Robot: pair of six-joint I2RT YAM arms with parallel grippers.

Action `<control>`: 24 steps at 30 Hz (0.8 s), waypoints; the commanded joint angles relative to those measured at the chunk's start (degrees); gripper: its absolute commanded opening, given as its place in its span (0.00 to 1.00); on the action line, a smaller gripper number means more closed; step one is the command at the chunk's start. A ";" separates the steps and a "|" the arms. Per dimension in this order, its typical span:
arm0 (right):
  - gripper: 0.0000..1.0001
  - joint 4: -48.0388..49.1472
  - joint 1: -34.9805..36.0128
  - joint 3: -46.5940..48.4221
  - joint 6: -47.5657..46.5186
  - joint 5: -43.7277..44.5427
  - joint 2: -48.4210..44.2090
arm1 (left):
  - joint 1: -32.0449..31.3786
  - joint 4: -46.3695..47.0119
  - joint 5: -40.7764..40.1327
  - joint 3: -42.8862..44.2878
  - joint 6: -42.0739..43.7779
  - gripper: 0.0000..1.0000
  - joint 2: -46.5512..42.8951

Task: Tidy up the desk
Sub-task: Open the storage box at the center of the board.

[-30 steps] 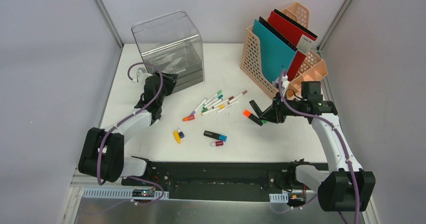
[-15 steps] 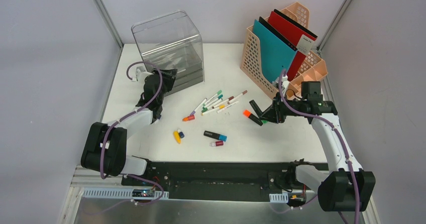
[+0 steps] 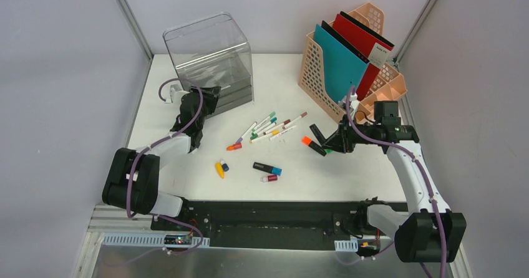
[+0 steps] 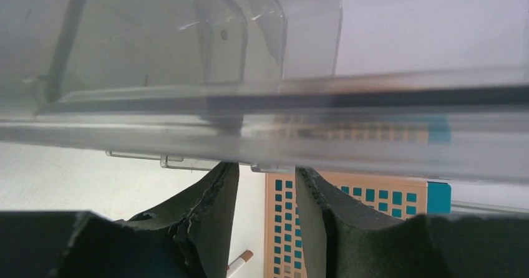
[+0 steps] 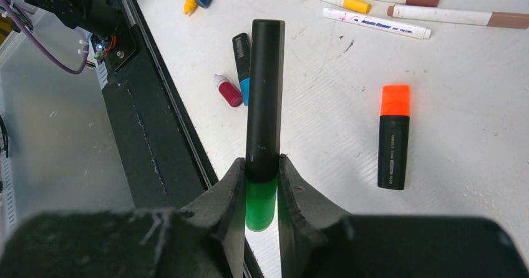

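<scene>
Nudged slightly toward the clear box [image 4: 187, 72], left gripper [image 4: 265, 175] jaws parted and empty, right gripper [image 5: 261, 172] clamped on black marker [image 5: 264, 91], orange highlighter [image 5: 394, 134] right of those jaws.

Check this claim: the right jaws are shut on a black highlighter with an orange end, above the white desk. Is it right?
Not quite. The right wrist view shows the highlighter in the right jaws has a green end; the orange-ended highlighter lies loose on the desk. The rest stands.
</scene>
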 commanded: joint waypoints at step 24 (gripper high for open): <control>0.00 0.38 0.15 2.59 -1.51 -3.20 -0.41 | 1.77 -4.64 1.67 1.71 1.77 0.00 -8.40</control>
